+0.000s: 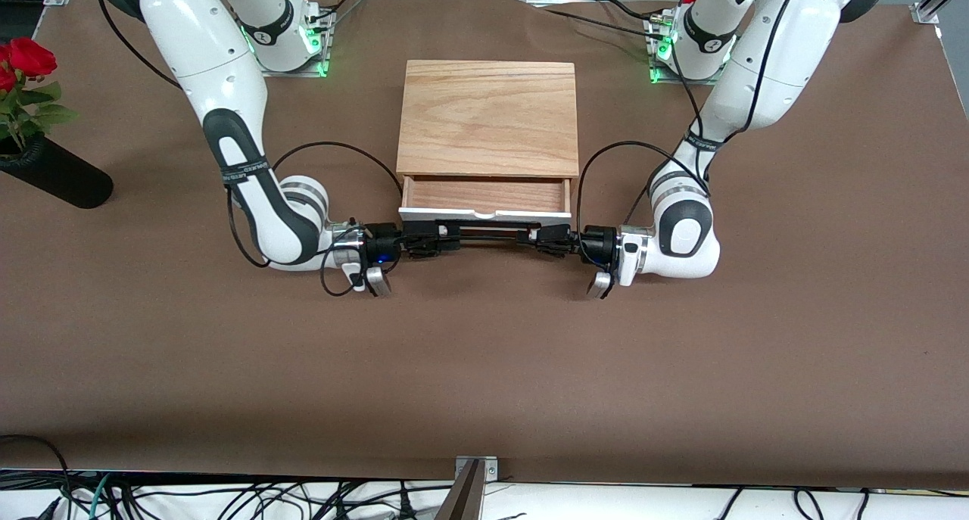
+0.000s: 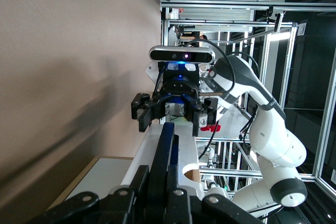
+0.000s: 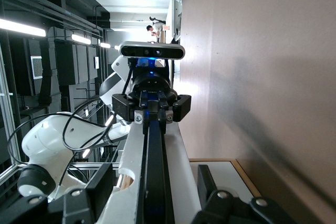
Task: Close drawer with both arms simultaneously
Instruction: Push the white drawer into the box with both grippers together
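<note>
The drawer stands partly open from the oak box at mid-table, its white front and black handle facing the front camera; the handle's long axis runs between the two arms' ends of the table. The right gripper is still open and closing, and the left gripper is clenched on one end of the handle. Likely risk: unequal pushes would skew the tray and jam it, or shove the whole box toward the bases.

Even overhead light, soft shadows
</note>
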Controlling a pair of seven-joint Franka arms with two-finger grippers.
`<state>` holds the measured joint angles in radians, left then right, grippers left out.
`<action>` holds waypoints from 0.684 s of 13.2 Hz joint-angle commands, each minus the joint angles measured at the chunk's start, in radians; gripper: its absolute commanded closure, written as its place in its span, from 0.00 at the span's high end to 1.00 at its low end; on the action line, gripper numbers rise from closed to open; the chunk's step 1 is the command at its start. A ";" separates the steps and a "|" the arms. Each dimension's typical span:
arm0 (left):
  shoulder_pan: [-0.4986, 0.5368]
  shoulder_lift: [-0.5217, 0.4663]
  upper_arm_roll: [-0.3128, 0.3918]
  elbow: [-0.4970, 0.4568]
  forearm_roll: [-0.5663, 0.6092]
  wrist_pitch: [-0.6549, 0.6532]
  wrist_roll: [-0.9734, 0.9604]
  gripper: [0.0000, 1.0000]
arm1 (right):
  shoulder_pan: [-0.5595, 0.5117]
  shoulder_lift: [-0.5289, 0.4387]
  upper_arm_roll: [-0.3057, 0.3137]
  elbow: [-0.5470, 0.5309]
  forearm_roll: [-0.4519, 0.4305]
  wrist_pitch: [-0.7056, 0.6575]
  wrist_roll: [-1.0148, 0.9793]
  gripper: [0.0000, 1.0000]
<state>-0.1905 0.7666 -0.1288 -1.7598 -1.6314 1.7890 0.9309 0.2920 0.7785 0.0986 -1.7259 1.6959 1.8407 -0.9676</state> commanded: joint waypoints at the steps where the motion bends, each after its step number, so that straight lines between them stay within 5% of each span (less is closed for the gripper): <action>1: -0.007 -0.013 0.003 -0.006 -0.011 -0.008 0.017 0.01 | -0.004 -0.025 0.029 -0.032 0.021 0.041 -0.013 0.50; 3: -0.007 -0.013 0.003 -0.006 -0.011 -0.008 0.019 0.00 | -0.005 -0.030 0.029 -0.031 0.019 0.037 -0.007 0.42; 9: -0.007 -0.013 0.003 -0.006 -0.011 -0.008 0.019 0.00 | -0.022 -0.044 0.016 -0.026 -0.030 0.028 -0.011 0.45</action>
<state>-0.1905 0.7667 -0.1288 -1.7598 -1.6314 1.7889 0.9321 0.2809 0.7613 0.1123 -1.7261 1.6891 1.8650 -0.9676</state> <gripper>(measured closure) 0.815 0.551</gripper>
